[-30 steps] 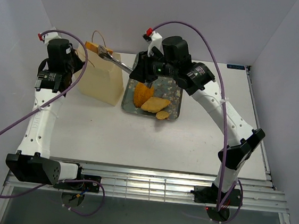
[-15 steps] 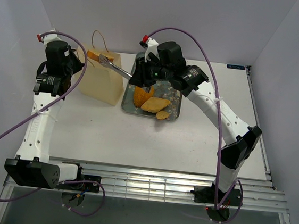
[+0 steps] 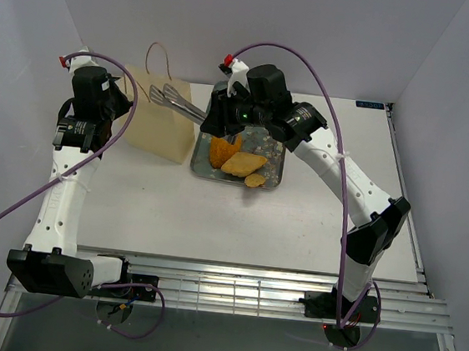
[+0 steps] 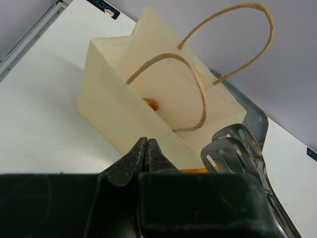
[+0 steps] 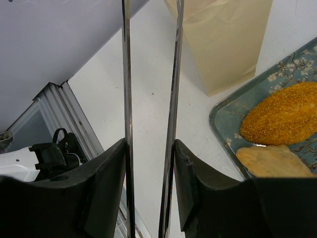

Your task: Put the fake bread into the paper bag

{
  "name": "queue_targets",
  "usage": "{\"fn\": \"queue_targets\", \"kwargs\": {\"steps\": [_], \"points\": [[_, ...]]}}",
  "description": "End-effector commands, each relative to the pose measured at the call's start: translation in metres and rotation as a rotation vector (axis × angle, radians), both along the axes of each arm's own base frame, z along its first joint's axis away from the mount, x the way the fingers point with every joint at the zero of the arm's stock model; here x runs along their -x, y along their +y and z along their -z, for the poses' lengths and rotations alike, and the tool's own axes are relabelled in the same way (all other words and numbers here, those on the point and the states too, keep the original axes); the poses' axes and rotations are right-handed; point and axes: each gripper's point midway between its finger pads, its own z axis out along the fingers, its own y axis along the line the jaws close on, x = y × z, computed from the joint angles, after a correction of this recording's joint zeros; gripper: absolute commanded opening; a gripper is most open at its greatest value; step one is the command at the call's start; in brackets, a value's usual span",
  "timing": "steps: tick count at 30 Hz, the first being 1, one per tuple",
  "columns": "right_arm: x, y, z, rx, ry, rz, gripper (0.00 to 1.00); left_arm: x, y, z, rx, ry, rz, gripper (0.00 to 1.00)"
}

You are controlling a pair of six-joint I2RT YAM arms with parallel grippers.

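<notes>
The paper bag [image 3: 157, 130] stood on the table [image 3: 213, 215] left of the floral tray [image 3: 275, 170], with an orange bit of bread [image 4: 151, 104] showing inside it. The orange loaf [image 3: 220, 151], tan slice [image 3: 244, 164] and small piece [image 3: 256, 180] lay on the tray. My right fingers [image 5: 198, 188] gripped tongs [image 3: 179, 101] whose tips were parted over the bag. My left fingers [image 4: 131, 161] were closed and empty.

The tongs [image 3: 178, 100] have parted and the bread slice [image 4: 151, 104] dropped into the paper bag [image 3: 157, 130].
</notes>
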Motion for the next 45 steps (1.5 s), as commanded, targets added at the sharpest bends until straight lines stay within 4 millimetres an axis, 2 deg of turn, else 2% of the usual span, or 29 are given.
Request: {"fn": "queue_targets", "kwargs": {"steps": [1,3,4,5,6,8,9,11,12,14,15,16,18,19,21,22,26,29,37,45], "points": [[0.004,-0.008,-0.046,-0.079,-0.100,0.007,0.46,0.006,0.002,-0.012,-0.013,-0.036,0.004,0.10],[0.007,-0.019,-0.042,-0.049,-0.104,0.029,0.46,0.006,0.002,-0.010,-0.015,-0.030,0.006,0.10],[0.013,-0.028,-0.051,-0.053,-0.121,0.037,0.46,0.006,0.002,-0.010,-0.015,-0.030,0.006,0.10],[0.017,-0.035,-0.035,-0.010,-0.103,0.041,0.46,0.005,0.002,-0.010,-0.015,-0.031,0.006,0.10],[0.022,-0.048,-0.042,-0.006,-0.120,0.066,0.46,0.005,0.002,-0.009,-0.016,-0.029,0.008,0.10],[0.027,-0.064,-0.029,0.041,-0.122,0.094,0.46,0.005,0.001,-0.010,-0.017,-0.034,0.010,0.10],[0.033,-0.082,-0.015,0.085,-0.114,0.133,0.46,0.006,0.002,-0.011,-0.018,-0.035,0.011,0.10],[0.041,-0.100,-0.001,0.123,-0.112,0.163,0.46,0.006,0.002,-0.011,-0.022,-0.037,0.012,0.10],[0.049,-0.119,0.014,0.160,-0.108,0.188,0.47,0.006,0.002,-0.011,-0.024,-0.037,0.011,0.10],[0.054,-0.141,0.032,0.212,-0.103,0.246,0.47,0.007,0.003,-0.012,-0.033,-0.038,0.008,0.10],[0.061,-0.157,0.033,0.223,-0.109,0.283,0.47,0.007,0.004,-0.013,-0.035,-0.041,0.007,0.10],[0.066,-0.168,0.057,0.272,-0.075,0.296,0.47,0.008,0.004,-0.015,-0.038,-0.043,0.007,0.11],[0.076,-0.187,0.070,0.299,-0.063,0.336,0.47,0.009,0.003,-0.017,-0.038,-0.049,0.011,0.11],[0.083,-0.196,0.093,0.343,-0.022,0.345,0.47,0.009,0.003,-0.019,-0.035,-0.054,0.012,0.14],[0.091,-0.207,0.103,0.352,-0.007,0.363,0.47,0.010,0.001,-0.021,-0.032,-0.061,0.020,0.18],[0.096,-0.212,0.119,0.377,0.020,0.367,0.47,0.011,0.001,-0.022,-0.031,-0.062,0.022,0.20],[0.104,-0.219,0.141,0.417,0.050,0.357,0.48,0.011,0.000,-0.021,-0.028,-0.061,0.027,0.35],[0.104,-0.219,0.148,0.449,0.045,0.333,0.48,0.012,-0.001,-0.023,-0.028,-0.064,0.032,0.39],[0.093,-0.217,0.152,0.520,-0.018,0.277,0.50,0.013,0.001,-0.020,-0.038,-0.058,0.027,0.40],[0.096,-0.215,0.156,0.569,-0.040,0.211,0.50,0.012,0.001,-0.019,-0.039,-0.054,0.028,0.40]]}}
